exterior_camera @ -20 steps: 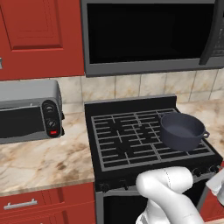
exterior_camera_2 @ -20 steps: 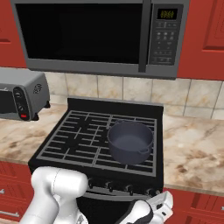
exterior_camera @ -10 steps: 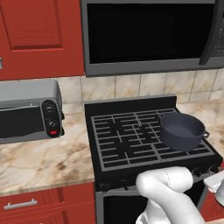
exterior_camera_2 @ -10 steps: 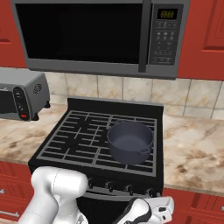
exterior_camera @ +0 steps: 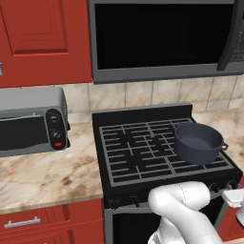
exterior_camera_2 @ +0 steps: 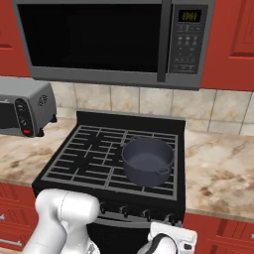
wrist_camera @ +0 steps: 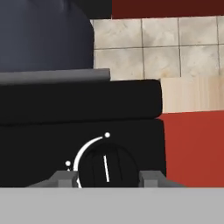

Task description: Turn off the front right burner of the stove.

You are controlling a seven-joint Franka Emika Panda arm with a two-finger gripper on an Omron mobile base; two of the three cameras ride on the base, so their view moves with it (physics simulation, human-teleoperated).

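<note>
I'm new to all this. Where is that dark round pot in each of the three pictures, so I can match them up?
Left base view: the pot sits on the right side of the stove's grate.
Right base view: the pot is near the middle, on the grate's front right part.
Hand view: the pot looms at upper left, above a knob.
Shared landmark: the tiled wall.
</note>
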